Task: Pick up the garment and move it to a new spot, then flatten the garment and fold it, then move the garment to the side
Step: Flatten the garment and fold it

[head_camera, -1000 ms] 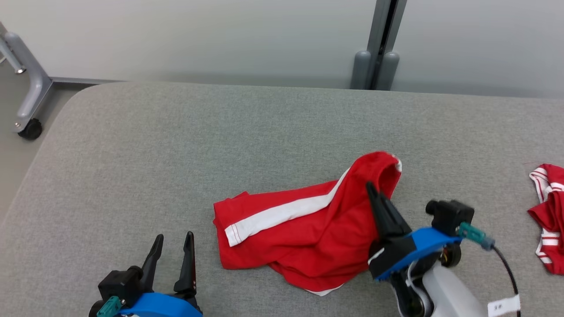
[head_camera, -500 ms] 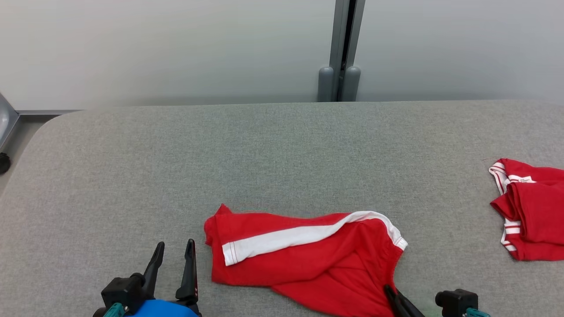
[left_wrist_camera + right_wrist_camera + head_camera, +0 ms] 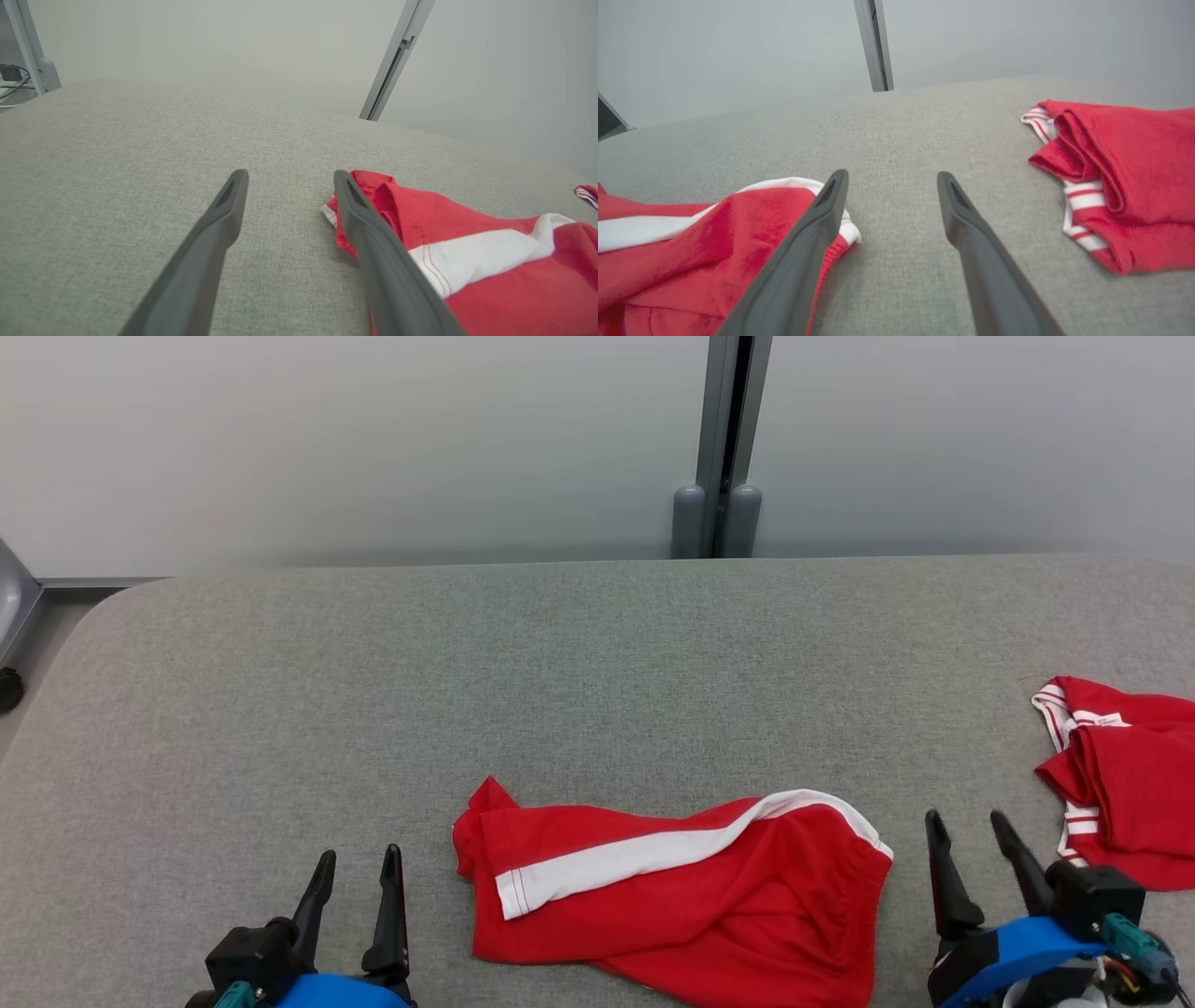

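Garment [image 3: 681,905] crumpled on bench [image 3: 560,663], between both grippers, touching neither. Long axis left-right, white stripe along it, stitched stripe end toward left; which end is waist, hard to tell. Left gripper [image 3: 360,852] fingers spread, empty. Right gripper [image 3: 963,816] likewise. Second red cloth [image 3: 1120,784] far right.

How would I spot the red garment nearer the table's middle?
Start at the big grey table. Near its front edge, between the left end effector and the right end effector, lies a crumpled red garment. One broad white stripe runs along it; the other red garment, at the table's right edge, has thin white stripes.
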